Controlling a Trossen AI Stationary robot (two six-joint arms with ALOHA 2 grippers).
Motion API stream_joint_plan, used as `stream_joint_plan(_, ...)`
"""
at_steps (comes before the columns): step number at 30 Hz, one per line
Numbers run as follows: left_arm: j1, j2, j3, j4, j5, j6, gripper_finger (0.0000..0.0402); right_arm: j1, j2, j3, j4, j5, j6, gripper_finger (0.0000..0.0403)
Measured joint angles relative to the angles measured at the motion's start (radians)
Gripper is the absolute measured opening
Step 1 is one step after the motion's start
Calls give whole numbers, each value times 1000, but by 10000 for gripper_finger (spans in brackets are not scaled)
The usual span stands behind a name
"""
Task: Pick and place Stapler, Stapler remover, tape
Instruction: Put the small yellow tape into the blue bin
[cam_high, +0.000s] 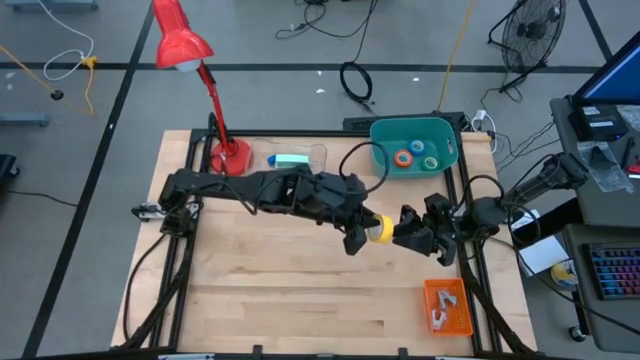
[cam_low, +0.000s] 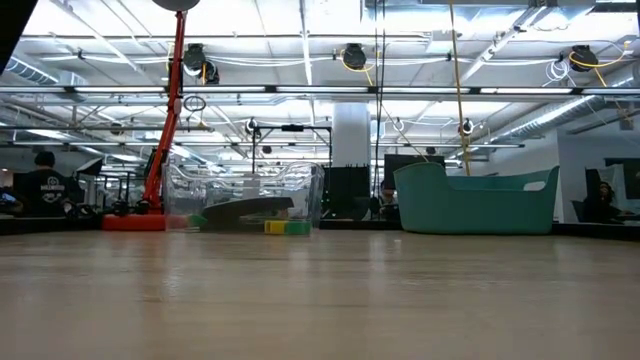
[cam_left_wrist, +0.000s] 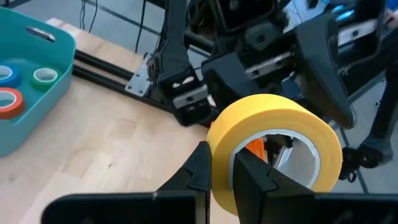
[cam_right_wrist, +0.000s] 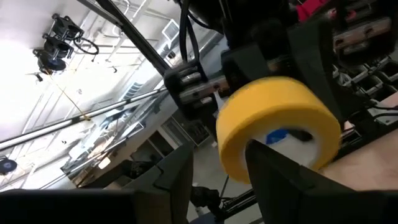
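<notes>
A yellow tape roll (cam_high: 381, 229) hangs above the table's middle right, between my two grippers. My left gripper (cam_high: 362, 235) reaches in from the left and is shut on it. My right gripper (cam_high: 405, 228) faces it from the right and is open. One of its fingers (cam_right_wrist: 273, 174) stands in front of the roll's (cam_right_wrist: 280, 115) open face, the other (cam_right_wrist: 177, 174) off to the side with a gap. Orange (cam_high: 404, 157), blue and green (cam_high: 431, 162) rolls lie in the teal bin (cam_high: 440, 135). A dark stapler-like thing (cam_low: 245, 208) lies in a clear box. My left gripper pinches the roll's wall (cam_left_wrist: 222, 183), one finger (cam_left_wrist: 255, 177) inside the hole and one (cam_left_wrist: 198, 171) outside on the yellow band. The fingers come from the table's left, slanting a little downward. The roll is lifted clear of the table. My right gripper has one finger close against the roll's open face; whether it touches I cannot tell.
A red desk lamp (cam_high: 228, 155) stands at the far left corner, next to the clear box (cam_high: 312, 158). An orange tray (cam_high: 447, 290) with small pale metal pieces, seemingly the stapler remover, sits at the near right. Bare wood spreads across the table's near half.
</notes>
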Motion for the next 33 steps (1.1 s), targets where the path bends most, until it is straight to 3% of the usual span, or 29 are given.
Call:
stream_joint_plan(11,2,27,2,15,12,-3,35,0,0,-1,-12,3,31,129)
stream_joint_plan(20,4,29,1,26,66,17,40,0,0,-1,-26,9,44,34)
stream_joint_plan(27,12,-48,-2,-101,224,40,165,-7,-1,1,-20,35,47,30)
stream_joint_plan(29,1,-100,-2,-166,196,42,189,-11,-1,1,-20,71,48,30)
stream_joint_plan(33,-26,-196,0,-267,-6,35,209,-27,-11,1,-56,172,48,30)
